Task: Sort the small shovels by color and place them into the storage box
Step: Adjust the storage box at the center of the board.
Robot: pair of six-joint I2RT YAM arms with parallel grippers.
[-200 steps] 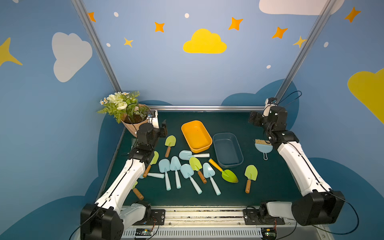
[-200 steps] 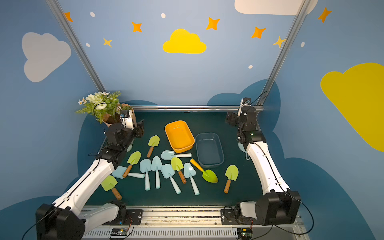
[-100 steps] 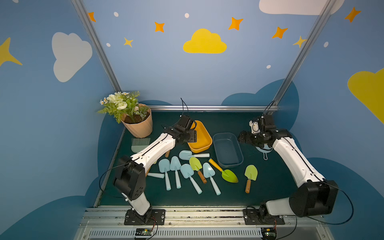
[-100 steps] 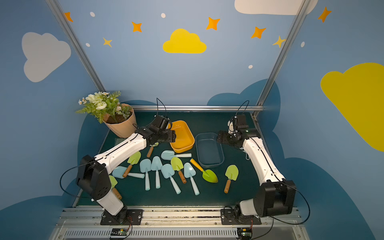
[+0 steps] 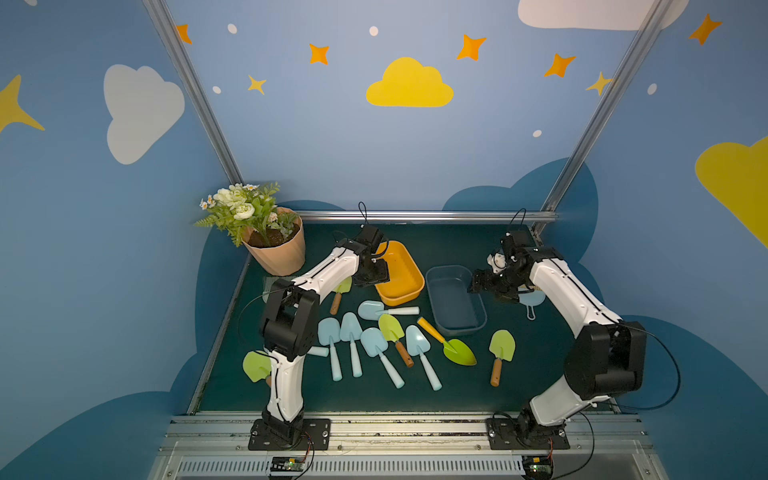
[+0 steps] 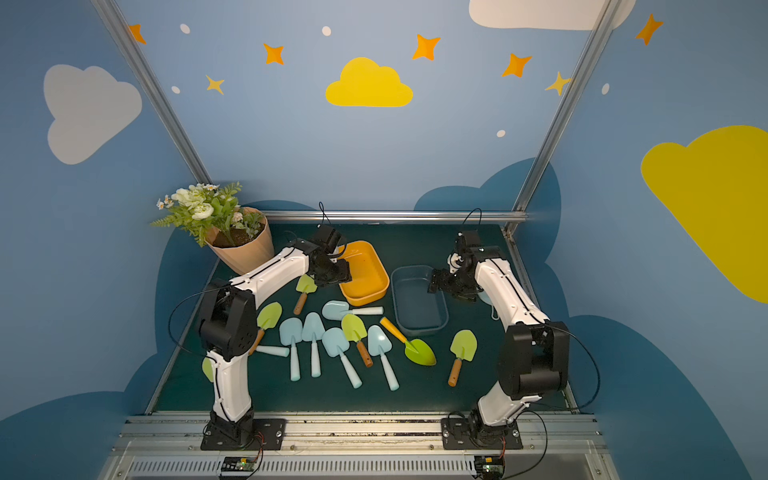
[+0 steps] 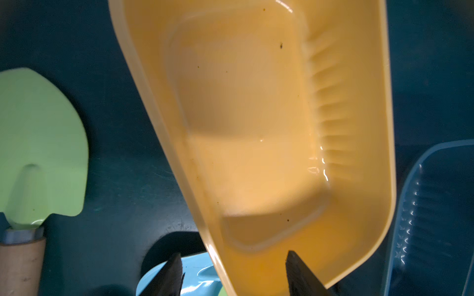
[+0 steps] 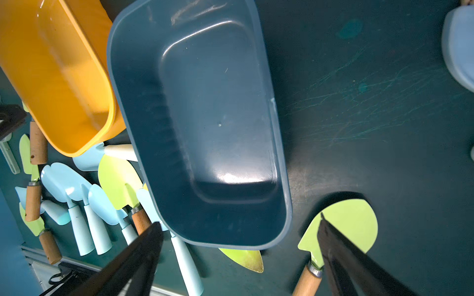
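On the left, our left hand hangs over the left rim of the orange box, its fingers moderately apart and holding nothing. The shovels, blue and green, lie on the bench, most of them nearer than both boxes. On the right, our right hand stands wide and empty at the right rim of the blue box.

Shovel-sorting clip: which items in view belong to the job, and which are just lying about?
Job:
- light blue shovels
- green shovels
- orange box
- blue box

Lying about:
- flower pot
- light blue brush
- grey-green brush
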